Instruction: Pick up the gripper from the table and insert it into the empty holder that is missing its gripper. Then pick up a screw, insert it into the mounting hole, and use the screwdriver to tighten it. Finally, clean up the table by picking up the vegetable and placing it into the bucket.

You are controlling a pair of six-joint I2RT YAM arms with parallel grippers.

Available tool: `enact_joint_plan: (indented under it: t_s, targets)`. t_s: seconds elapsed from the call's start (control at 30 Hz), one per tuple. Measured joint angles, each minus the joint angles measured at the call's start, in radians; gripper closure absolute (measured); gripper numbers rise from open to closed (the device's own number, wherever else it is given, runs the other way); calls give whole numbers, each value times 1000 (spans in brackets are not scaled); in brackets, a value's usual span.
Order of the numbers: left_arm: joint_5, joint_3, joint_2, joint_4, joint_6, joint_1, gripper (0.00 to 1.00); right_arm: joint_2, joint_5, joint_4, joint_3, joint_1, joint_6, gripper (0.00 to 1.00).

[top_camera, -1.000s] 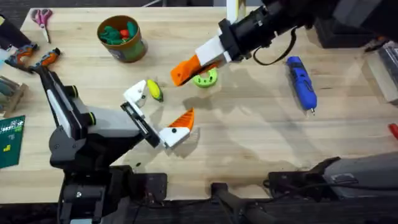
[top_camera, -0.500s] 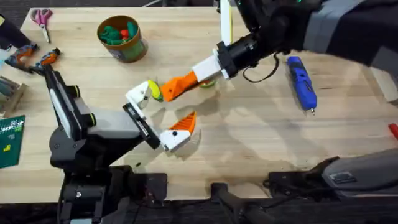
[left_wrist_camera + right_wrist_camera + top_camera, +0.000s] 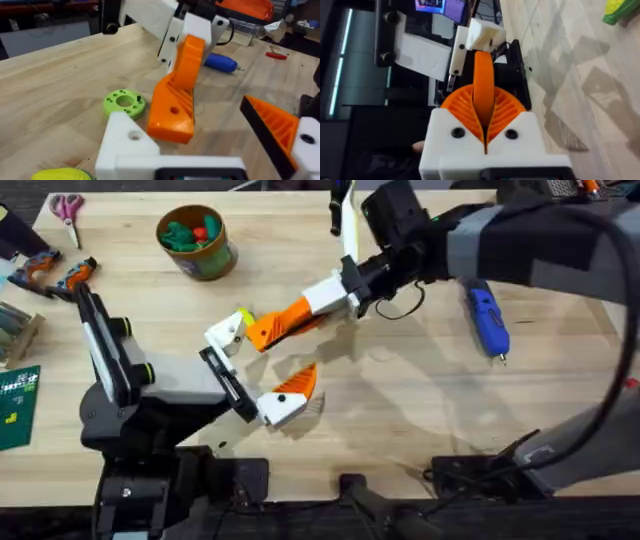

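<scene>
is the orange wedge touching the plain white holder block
Cannot tell. In the left wrist view the orange plastic wedge meets the plain white angular block at its edge, but no contact or gap shows plainly.

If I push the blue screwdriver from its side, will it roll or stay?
The screwdriver looks rounded and pen-shaped, so it would probably roll on the flat table. Its body seems rigid, so it should lift without bending.

Scissors (image 3: 68, 208) at far-left table (image 3: 400, 410) corner; lime-green ring (image 3: 124, 102).
</scene>
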Motion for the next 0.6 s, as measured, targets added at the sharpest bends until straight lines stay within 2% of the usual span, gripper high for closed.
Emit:
enact_joint_plan:
  t_s: [0.27,0.6]
  targets:
    - [2,0,0,0,0,0,15,20,-37,17,-6,38,23,989]
    - [2,0,0,0,0,0,15,43,-52,123,-6,42,141,989]
